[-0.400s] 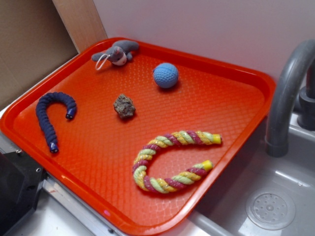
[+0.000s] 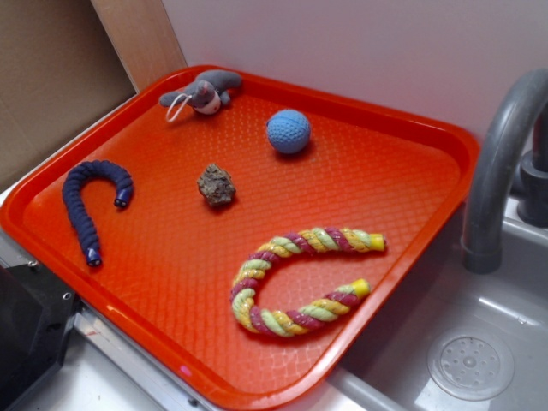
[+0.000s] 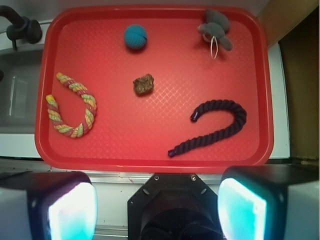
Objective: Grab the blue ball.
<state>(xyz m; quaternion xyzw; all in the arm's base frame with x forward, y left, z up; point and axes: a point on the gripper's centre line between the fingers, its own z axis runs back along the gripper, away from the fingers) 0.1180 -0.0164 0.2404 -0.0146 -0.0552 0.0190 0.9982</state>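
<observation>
Spread wide, the tool point(image 3: 157, 207) hangs high above the red plastic tray, its 2 glowing pads point(image 3: 72, 212) holding nothing. Light-blue dimpled ball point(image 2: 288, 131) point(image 3: 136, 37) rests toward the tray's far edge, well apart from the tool, with a brown rock lump point(image 3: 143, 84) lying between them.

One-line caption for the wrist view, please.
Open tool high above a red tray holding a blue ball, rock, rope, dark worm toy and grey plush.
</observation>
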